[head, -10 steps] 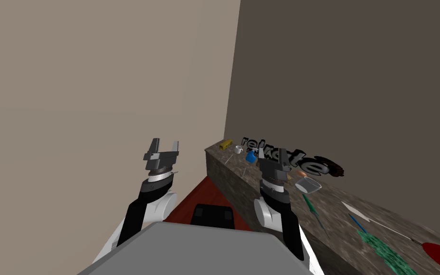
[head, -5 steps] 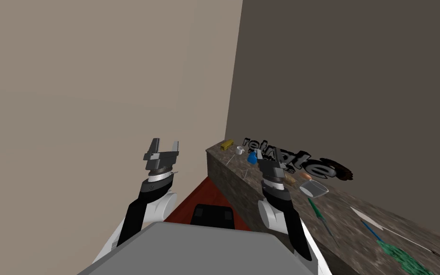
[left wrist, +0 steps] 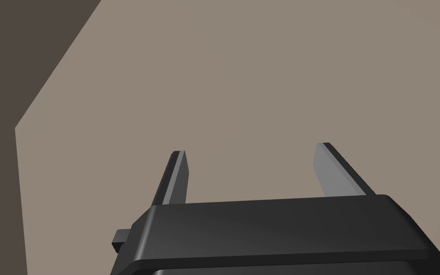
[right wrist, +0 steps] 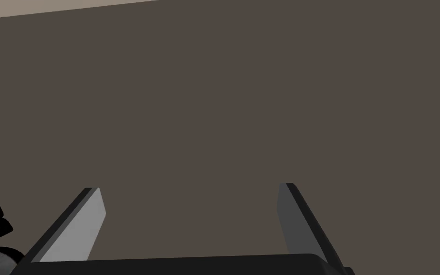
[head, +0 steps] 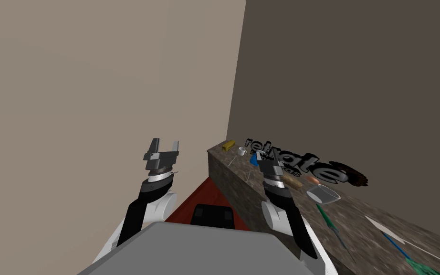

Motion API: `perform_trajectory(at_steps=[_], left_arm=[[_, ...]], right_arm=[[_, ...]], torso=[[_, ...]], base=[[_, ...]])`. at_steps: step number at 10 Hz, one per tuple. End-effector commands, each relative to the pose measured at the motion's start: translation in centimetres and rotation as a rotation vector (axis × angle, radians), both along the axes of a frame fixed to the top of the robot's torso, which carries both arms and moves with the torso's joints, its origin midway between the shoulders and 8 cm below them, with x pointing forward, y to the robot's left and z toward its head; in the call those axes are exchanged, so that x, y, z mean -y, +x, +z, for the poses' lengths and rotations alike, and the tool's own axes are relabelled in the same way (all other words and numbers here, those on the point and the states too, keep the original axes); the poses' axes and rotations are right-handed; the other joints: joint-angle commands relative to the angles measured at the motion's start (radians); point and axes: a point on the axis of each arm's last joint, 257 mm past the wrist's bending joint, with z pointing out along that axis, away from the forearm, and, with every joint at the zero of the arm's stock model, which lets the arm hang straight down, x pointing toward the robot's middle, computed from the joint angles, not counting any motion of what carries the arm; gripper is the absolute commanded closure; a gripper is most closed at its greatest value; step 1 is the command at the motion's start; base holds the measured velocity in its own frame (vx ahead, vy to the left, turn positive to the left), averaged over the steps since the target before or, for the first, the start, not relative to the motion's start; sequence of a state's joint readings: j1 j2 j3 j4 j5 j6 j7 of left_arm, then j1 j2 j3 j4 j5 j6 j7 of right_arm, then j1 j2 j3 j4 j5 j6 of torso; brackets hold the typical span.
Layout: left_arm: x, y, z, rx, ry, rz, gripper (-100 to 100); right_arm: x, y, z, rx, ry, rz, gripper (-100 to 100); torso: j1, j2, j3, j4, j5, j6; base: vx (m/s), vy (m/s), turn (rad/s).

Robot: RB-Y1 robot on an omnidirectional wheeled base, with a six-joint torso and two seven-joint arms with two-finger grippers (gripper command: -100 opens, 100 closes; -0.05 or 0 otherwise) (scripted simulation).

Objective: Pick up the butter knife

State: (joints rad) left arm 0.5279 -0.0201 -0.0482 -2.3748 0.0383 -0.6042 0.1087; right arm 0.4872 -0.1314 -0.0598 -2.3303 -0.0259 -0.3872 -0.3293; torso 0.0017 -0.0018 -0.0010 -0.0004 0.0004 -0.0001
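You see: tabletop point(head: 235, 184) mottled stone look, matt | bowl point(head: 324, 194) clear, glassy | lettering point(head: 305, 164) dark, glossy | left claw point(left wrist: 250, 153) smooth matt grey

Mottled brown desk point(head: 228, 184) crowded ahead of my right pincer point(right wrist: 190, 186): black block letters point(head: 309, 164), blue cone-shaped thing point(head: 254, 159), clear glass bowl point(head: 324, 194). Free air above, toward dark brown wall point(head: 357, 71).

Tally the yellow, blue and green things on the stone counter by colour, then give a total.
Yellow: 1, the yellow block at the far end
Blue: 2, the blue object and the blue-handled tool
Green: 1, the green-handled tool
Total: 4
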Motion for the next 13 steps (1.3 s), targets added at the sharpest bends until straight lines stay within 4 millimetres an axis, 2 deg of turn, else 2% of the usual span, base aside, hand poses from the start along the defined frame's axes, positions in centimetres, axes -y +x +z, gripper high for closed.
perform_trajectory(at_steps=[1,4,5,6,7,8,9,12,13], left_arm=[[0.0,0.0,0.0,0.0,0.0,0.0,0],[0.0,0.0,0.0,0.0,0.0,0.0,0],[0.0,0.0,0.0,0.0,0.0,0.0,0],[0.0,0.0,0.0,0.0,0.0,0.0,0],[0.0,0.0,0.0,0.0,0.0,0.0,0],[0.0,0.0,0.0,0.0,0.0,0.0,0],[0.0,0.0,0.0,0.0,0.0,0.0,0],[0.0,0.0,0.0,0.0,0.0,0.0,0],[0.0,0.0,0.0,0.0,0.0,0.0,0]], right_arm=[[0.5,0.5,-0.6,-0.032,0.033,0.014,-100],[2.2,1.5,-2.3,-0.113,0.098,0.021,-100],[2.2,1.5,-2.3,-0.112,0.109,0.029,-100],[3.1,1.9,-3.2,-0.151,0.141,0.027,-100],[3.2,1.9,-3.2,-0.153,0.153,0.034,-100],[4.2,2.3,-4.2,-0.193,0.189,0.029,-100],[4.2,2.3,-4.2,-0.194,0.202,0.036,-100],[6.4,2.9,-6.3,-0.27,0.287,0.022,-100],[6.5,3.0,-6.4,-0.273,0.311,0.033,-100]], torso=[[0.0,0.0,0.0,0.0,0.0,0.0],[-0.001,0.0,0.0,0.0,0.0,0.0],[-0.001,0.0,0.0,0.0,0.0,0.0],[-0.001,0.0,0.0,0.0,0.0,0.0],[0.0,0.0,0.0,0.0,0.0,0.0],[0.0,0.0,0.0,0.0,0.0,0.0],[0.0,0.0,0.0,0.0,0.0,0.0],[0.0,0.0,0.0,0.0,0.0,0.0],[0.0,0.0,0.0,0.0,0.0,0.0]], base=[[0.025,0.022,0.015],[0.026,0.016,0.031],[0.023,0.016,0.021],[0.025,0.025,0.04],[0.023,0.019,0.02],[0.031,0.019,0.044],[0.024,0.015,0.022],[0.027,0.022,0.036],[0.025,0.017,0.023]])
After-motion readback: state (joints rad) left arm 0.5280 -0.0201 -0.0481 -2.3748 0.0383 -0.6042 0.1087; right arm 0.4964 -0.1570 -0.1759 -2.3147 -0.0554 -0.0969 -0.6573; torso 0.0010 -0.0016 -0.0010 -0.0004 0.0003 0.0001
